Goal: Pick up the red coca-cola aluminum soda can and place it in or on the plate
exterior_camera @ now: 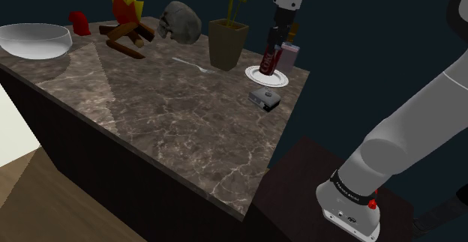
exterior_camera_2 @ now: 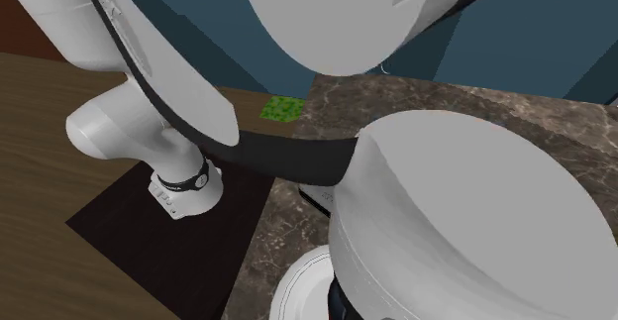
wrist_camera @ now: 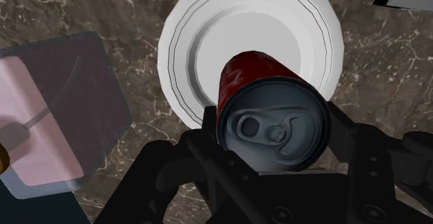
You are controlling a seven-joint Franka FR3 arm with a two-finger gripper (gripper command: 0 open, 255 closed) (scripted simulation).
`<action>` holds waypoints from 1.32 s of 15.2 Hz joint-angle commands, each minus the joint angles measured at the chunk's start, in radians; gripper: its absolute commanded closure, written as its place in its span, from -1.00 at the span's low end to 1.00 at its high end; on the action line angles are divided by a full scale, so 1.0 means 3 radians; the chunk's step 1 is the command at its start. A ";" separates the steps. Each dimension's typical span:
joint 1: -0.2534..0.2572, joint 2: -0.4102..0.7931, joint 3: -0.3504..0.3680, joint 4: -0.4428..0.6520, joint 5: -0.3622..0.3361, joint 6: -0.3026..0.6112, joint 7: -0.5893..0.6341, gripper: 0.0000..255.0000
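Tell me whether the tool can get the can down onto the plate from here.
Probably yes: the tool, shut on the red can, is right over the white plate, with nothing between them.

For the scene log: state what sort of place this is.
Probably a room in a home: a dark marble-topped counter set with ornaments, a skull, a potted plant and a pale bowl, over a wooden floor.

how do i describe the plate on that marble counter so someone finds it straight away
Find the dark marble counter and follow it to the corner nearest the white arm, just past the potted plant. The plate sits there below a red can. It is the only flat, round, white thing, while its neighbours, a grey box and a pink carton, are square-edged.
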 commanded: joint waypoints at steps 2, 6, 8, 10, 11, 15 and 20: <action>-0.0002 0.0005 -0.0002 -0.0153 0.0000 0.0161 -0.0002 1.00; -0.0002 0.0005 -0.0002 -0.0153 0.0000 0.0161 -0.0002 1.00; -0.0002 0.0005 -0.0002 -0.0153 0.0000 0.0161 -0.0002 1.00; -0.0002 0.0005 -0.0002 -0.0153 0.0000 0.0161 -0.0002 1.00; -0.0002 0.0005 -0.0002 -0.0153 0.0000 0.0161 -0.0002 -1.00; -0.0002 0.0005 -0.0002 -0.0152 0.0000 0.0161 -0.0002 -1.00; 0.0000 0.0010 0.0000 0.0277 0.0001 -0.0264 -0.0003 -1.00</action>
